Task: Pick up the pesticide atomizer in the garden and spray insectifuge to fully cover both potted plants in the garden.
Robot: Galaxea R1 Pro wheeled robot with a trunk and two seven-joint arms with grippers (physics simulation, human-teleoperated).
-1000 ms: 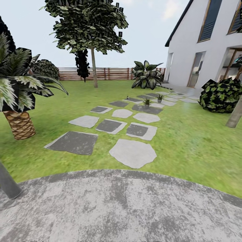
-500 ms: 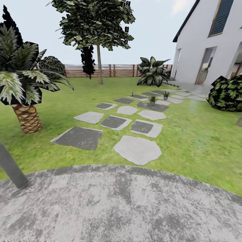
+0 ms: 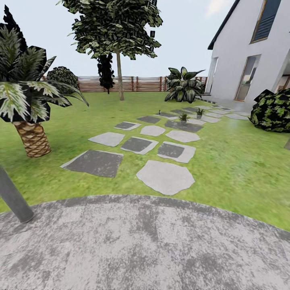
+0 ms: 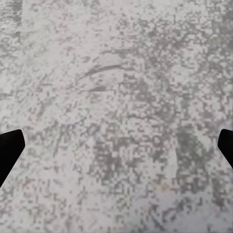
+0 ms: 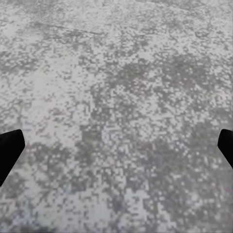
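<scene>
The garden lawn (image 3: 233,161) stretches ahead, crossed by grey and dark stepping stones (image 3: 165,176). Far along that path stand the two potted plants, one (image 3: 183,117) on a dark stone and the other (image 3: 199,113) just behind it to the right. A tiny dark upright thing (image 3: 160,112) stands on a far stone to their left, too small to identify. In the left wrist view my left gripper (image 4: 116,150) is open over speckled grey paving, its black fingertips (image 4: 9,151) at the picture's edges. My right gripper (image 5: 116,150) is open over the same paving.
Grey round paving (image 3: 145,245) lies under me. A palm with a scaly brown trunk and a grey pole (image 3: 14,199) stand at the left. A tree trunk (image 3: 119,80), brown fence (image 3: 137,83), dark bush (image 3: 274,110) and white house (image 3: 241,60) ring the lawn.
The whole head view has shifted: the scene slid right and slightly up, mostly in the first half second, so the camera turned. Nothing in the garden itself has moved.
</scene>
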